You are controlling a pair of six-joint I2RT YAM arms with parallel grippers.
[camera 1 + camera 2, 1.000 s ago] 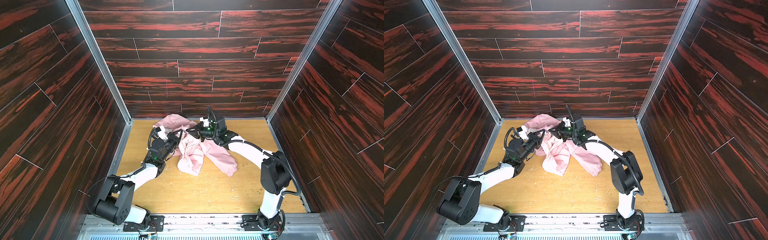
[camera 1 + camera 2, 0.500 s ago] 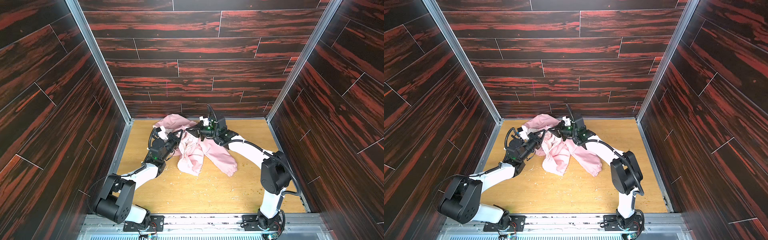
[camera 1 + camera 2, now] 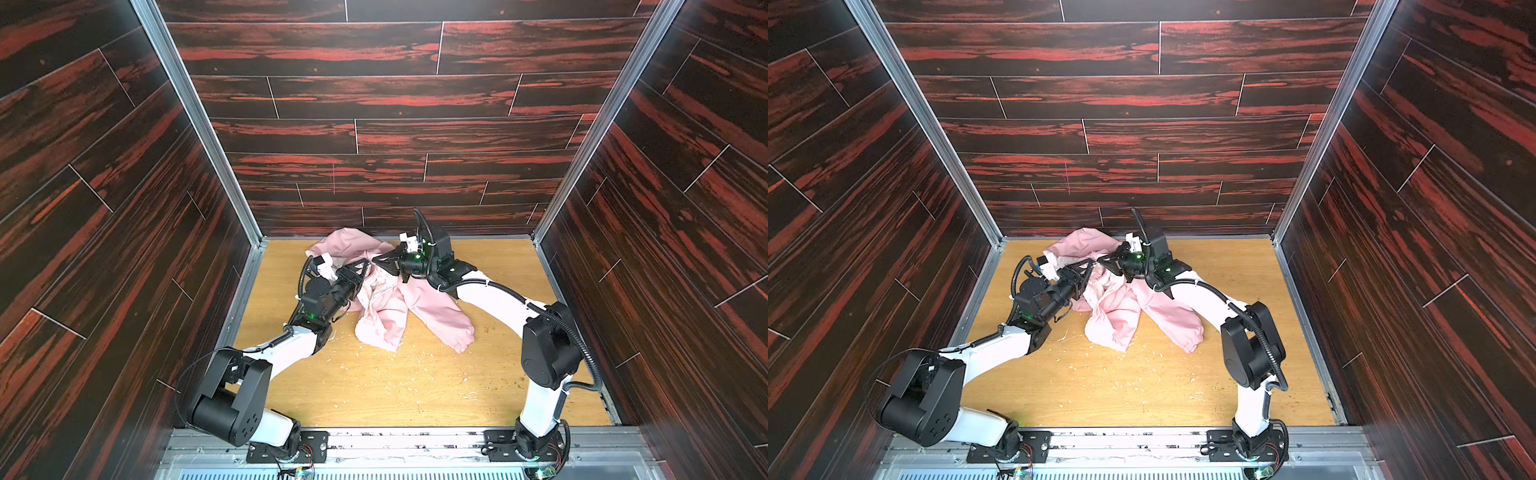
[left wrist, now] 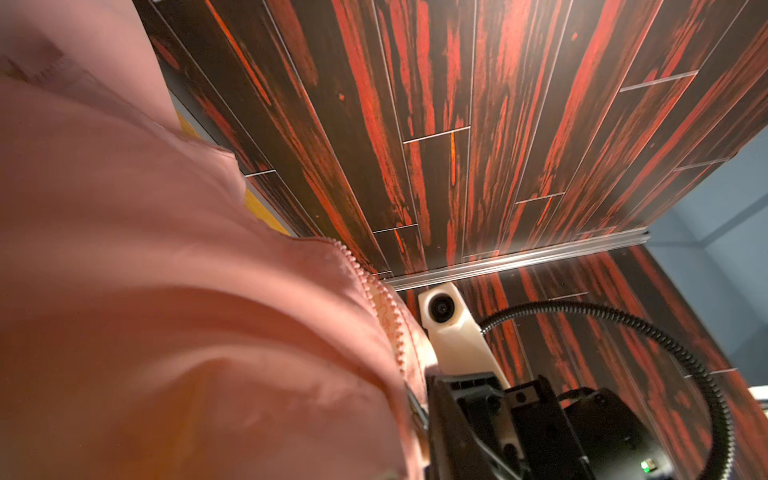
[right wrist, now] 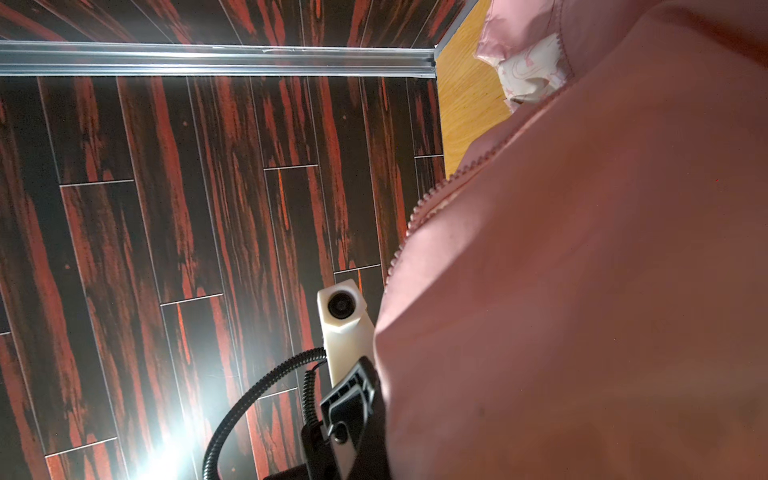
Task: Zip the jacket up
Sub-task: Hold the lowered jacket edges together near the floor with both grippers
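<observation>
The light pink jacket (image 3: 386, 307) lies crumpled at the back of the table, and both top views show one sleeve with a gathered cuff (image 3: 457, 340) trailing toward the front right. My left gripper (image 3: 365, 262) and right gripper (image 3: 376, 258) meet tip to tip over its upper part (image 3: 1121, 316). In the left wrist view, pink fabric (image 4: 166, 311) with a row of zip teeth (image 4: 374, 291) hides my left jaws. Fabric (image 5: 582, 291) and zip teeth (image 5: 419, 208) likewise fill the right wrist view, and the right gripper is shut on the jacket's edge.
The wooden tabletop (image 3: 395, 386) carries small white scraps near the front. Dark red-streaked walls close in on three sides, and a metal rail (image 3: 395, 440) runs along the front. Each wrist view shows the other arm's white camera mount (image 4: 440, 307) (image 5: 340, 305) close by.
</observation>
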